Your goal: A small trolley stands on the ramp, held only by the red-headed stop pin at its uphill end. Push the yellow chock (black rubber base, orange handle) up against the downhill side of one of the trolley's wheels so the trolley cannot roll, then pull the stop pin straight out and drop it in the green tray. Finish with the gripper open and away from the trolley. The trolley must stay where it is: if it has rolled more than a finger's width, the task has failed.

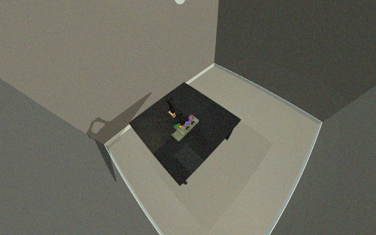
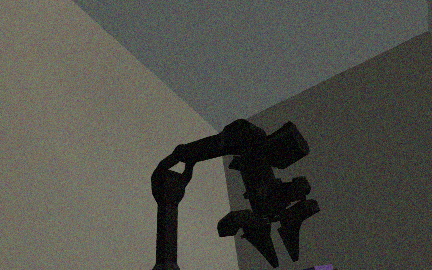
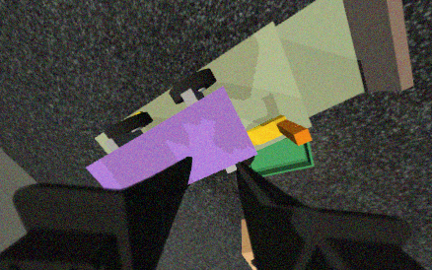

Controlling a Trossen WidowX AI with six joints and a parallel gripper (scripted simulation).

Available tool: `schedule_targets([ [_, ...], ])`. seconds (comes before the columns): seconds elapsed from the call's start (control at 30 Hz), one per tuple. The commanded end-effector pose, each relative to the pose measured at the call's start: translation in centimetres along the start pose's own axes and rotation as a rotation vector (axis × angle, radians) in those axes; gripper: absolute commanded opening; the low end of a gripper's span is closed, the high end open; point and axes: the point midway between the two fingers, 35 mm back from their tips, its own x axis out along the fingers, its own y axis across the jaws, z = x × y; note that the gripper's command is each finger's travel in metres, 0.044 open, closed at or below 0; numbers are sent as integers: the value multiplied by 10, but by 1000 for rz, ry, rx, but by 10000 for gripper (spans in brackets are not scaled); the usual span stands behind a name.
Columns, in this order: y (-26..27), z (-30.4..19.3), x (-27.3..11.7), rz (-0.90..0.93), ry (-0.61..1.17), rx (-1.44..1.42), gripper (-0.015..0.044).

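Note:
The purple trolley point(image 1: 191, 118) point(image 2: 324, 267) point(image 3: 174, 135) stands on the pale green ramp point(image 1: 178, 135) point(image 3: 240, 61). The red stop-pin head point(image 1: 192, 116) shows at its uphill end; the wrist view does not show it. The yellow chock point(image 1: 180, 127) point(image 3: 264, 132) with its orange handle sits on the ramp at the trolley's downhill end, near the tray side. Whether it touches a wheel is hidden. The green tray point(image 1: 175, 125) point(image 3: 282, 155) lies beside the ramp, partly covered in the wrist view. My gripper point(image 2: 286, 263) point(image 3: 214, 164) is partly open and empty, above the trolley's near side.
An upright brown board point(image 3: 400, 46) stands across the ramp's low end. The arm's partly tan base stands on the dark table point(image 1: 192, 155), beyond the tray from the ramp. The arm reaches over from that side.

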Motion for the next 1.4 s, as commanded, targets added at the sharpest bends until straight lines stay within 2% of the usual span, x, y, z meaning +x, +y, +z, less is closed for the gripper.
schedule_targets([
  [0.0, 20, -9, -1, 20, 13, 134, 190],
  [0.77, 121, -87, -1, 24, 142, 925, 190],
  [1.37, 124, -91, 12, 21, 147, 948, 190],
])
